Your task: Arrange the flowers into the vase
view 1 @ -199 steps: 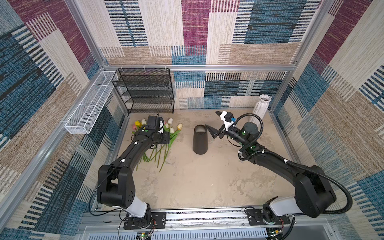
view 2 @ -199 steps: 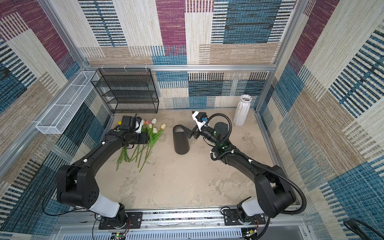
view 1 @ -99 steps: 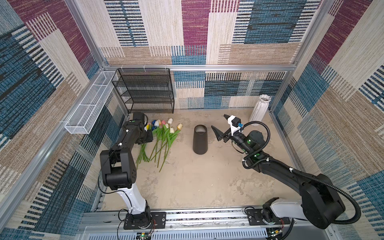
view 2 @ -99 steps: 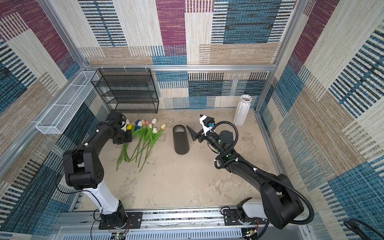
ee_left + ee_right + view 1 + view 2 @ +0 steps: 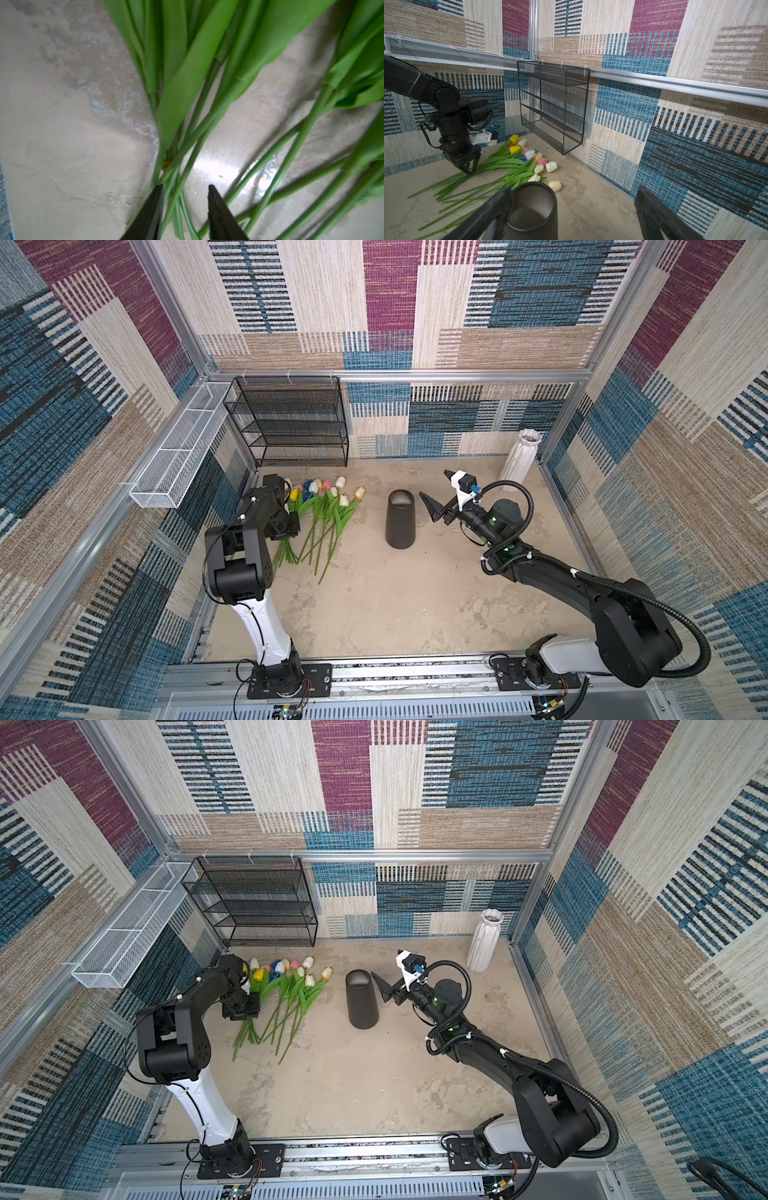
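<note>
Caught at pick-up, with left jaws part-spread astride stems (image 5: 176, 195) of the tulips (image 5: 324, 510) lying left of centre on the worktop (image 5: 395, 605), right jaws wide beside the central dark vase (image 5: 400, 522); next, likely a firm pinch and lift.

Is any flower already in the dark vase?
No, the right wrist view shows no stems inside the dark vase; the flowers lie beside it.

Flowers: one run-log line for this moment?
flowers: lying loose, none in dark vase | left claw: open astride flowers | right claw: open beside dark vase
</note>
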